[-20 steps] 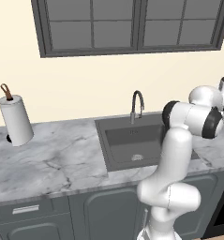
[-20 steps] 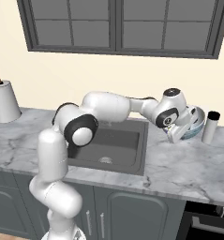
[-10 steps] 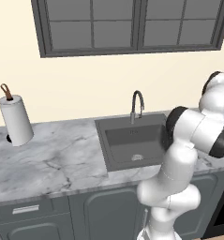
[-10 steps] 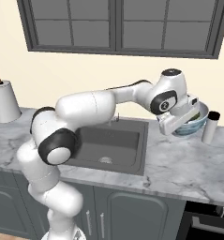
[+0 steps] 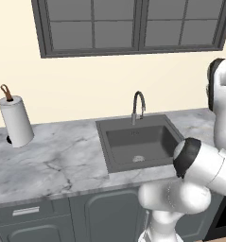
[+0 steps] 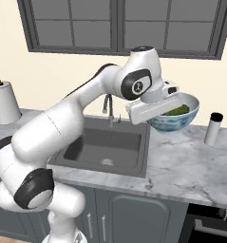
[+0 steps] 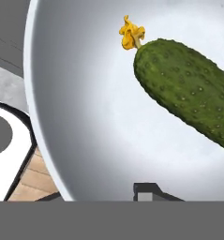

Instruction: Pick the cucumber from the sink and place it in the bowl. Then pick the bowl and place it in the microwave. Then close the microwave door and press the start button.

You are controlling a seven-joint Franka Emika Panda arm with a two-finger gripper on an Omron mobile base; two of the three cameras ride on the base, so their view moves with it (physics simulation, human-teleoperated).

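Observation:
My gripper [image 6: 153, 113] is shut on the near rim of the white, blue-patterned bowl [image 6: 175, 118] and holds it in the air above the counter, just right of the sink [image 6: 116, 140]. The green cucumber [image 6: 177, 110] lies inside the bowl. In the hand view the cucumber [image 7: 188, 89] rests on the bowl's pale interior [image 7: 94, 122], its yellow flower end pointing up-left, and one dark fingertip [image 7: 146, 190] shows at the rim. The sink basin [image 5: 138, 142] holds nothing but its drain. The microwave and its door are out of view.
A gooseneck faucet [image 5: 139, 106] stands behind the sink. A paper towel roll [image 5: 15, 120] stands at the counter's far left. A white dark-capped cylinder [image 6: 212, 128] stands on the marble right of the bowl. An oven front [image 6: 210, 228] sits at lower right.
The arm has lifted the bowl with the cucumber higher and brought it left, away from the dark-capped cylinder and closer to the base. The elbow has swung downward.

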